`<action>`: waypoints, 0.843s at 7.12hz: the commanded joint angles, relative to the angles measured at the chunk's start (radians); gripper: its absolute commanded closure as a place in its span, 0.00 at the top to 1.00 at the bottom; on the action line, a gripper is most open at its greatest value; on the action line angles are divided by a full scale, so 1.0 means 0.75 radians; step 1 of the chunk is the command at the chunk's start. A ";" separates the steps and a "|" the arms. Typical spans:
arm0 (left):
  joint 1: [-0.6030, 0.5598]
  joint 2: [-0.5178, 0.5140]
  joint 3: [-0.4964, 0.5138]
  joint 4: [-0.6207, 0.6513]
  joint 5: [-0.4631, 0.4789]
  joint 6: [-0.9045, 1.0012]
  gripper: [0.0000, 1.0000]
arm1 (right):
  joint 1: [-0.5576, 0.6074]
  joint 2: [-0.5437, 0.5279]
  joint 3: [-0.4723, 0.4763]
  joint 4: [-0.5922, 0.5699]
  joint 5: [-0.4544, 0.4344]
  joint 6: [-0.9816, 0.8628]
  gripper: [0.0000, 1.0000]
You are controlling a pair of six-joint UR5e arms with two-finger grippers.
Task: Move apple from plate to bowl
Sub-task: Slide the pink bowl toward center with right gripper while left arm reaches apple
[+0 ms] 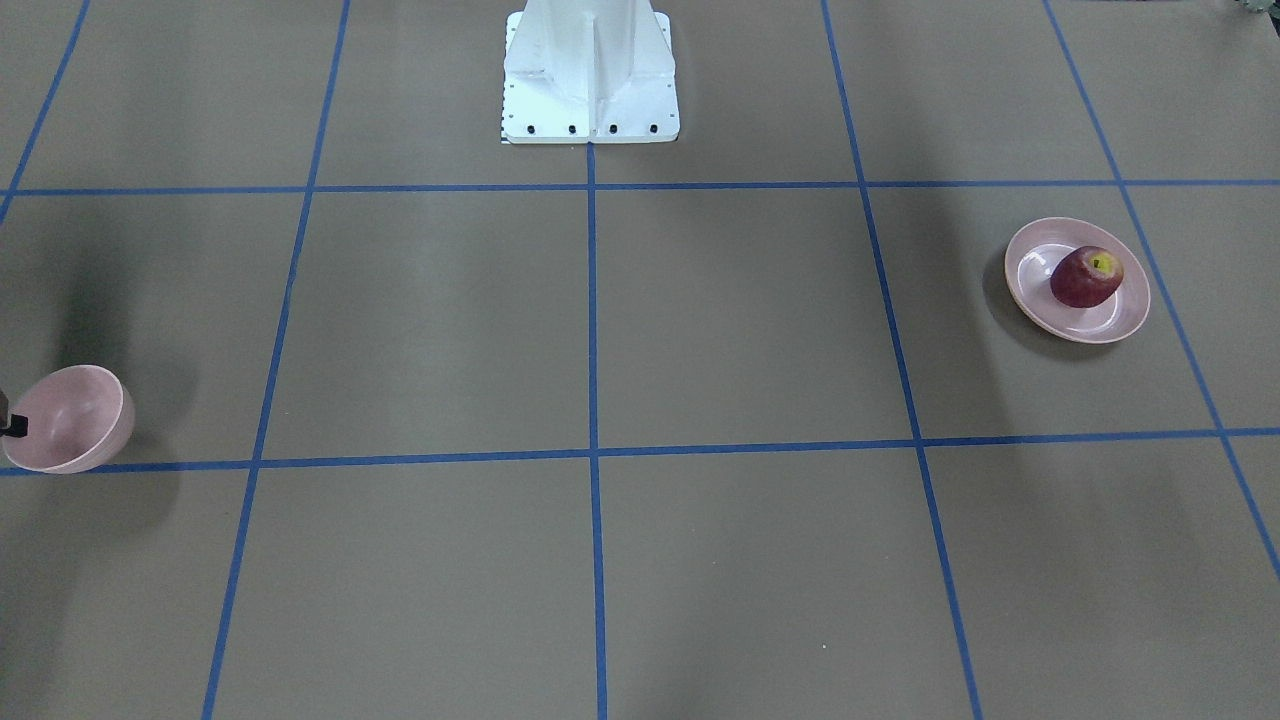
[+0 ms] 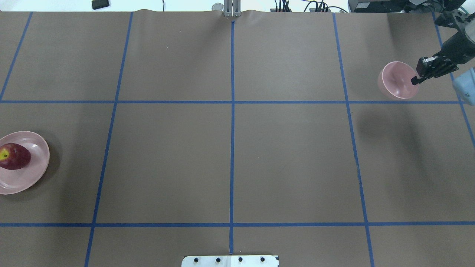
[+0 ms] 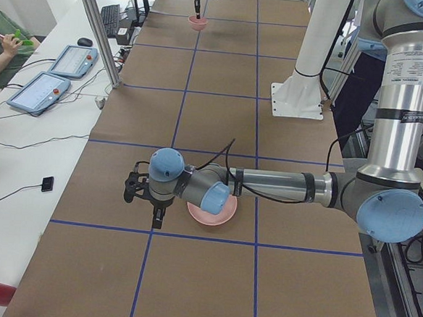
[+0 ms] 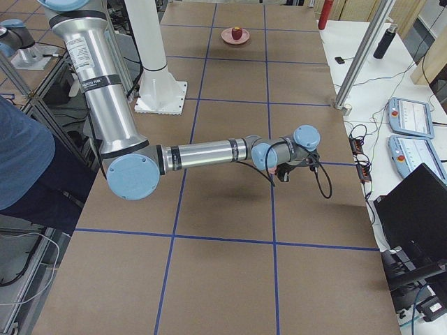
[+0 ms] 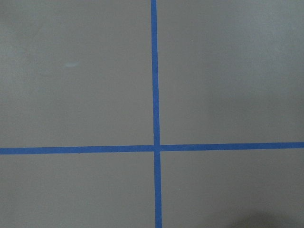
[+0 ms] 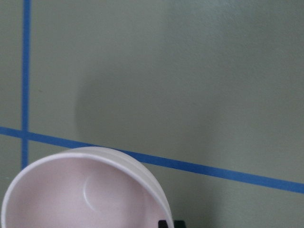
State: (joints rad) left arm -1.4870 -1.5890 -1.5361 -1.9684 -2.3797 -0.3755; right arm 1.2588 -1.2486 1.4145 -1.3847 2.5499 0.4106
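1. The apple (image 1: 1086, 277) sits on the plate (image 1: 1095, 328), right side of the front-facing view, yellow stem patch facing up. In the overhead view, the apple (image 2: 14, 156) and plate (image 2: 37, 148) are at the far left edge, with the plate cut off by the frame.
2. The bowl (image 2: 397, 79) is in the upper right of the overhead view, well apart from the plate across the counter (image 2: 289, 159). Nothing is inside it.
3. The bowl (image 1: 75, 420) looks tipped in the front-facing view, its opening turned toward the left edge. I can't tell whether it is clear of the counter.
4. The right pincer (image 2: 415, 79) is clamped on the bowl's rim on its right side, with one dark finger inside the wall. The right wrist view shows the bowl (image 6: 85, 194) at bottom left and two dark fingertips (image 6: 164, 223) at the rim at the bottom edge.
5. The left pincer (image 3: 157, 218) shows only in the left side view, and it is open. It hangs over bare counter just left of the plate (image 3: 215, 213), and the arm's wrist covers the apple there.
6. The left wrist view shows only counter and a crossing of the blue tape lines (image 5: 154, 95).
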 commanded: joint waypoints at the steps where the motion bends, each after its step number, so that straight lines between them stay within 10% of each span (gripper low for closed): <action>1: 0.155 0.010 -0.066 0.002 0.005 -0.188 0.99 | -0.072 0.059 0.130 -0.001 -0.007 0.292 0.00; 6: 0.432 0.272 -0.316 -0.065 0.121 -0.466 0.99 | -0.299 0.239 0.210 0.001 -0.198 0.716 0.00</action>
State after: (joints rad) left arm -1.1975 -1.4024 -1.7630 -1.9856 -2.2952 -0.6707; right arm 1.0717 -1.1002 1.5679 -1.3849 2.4396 0.8816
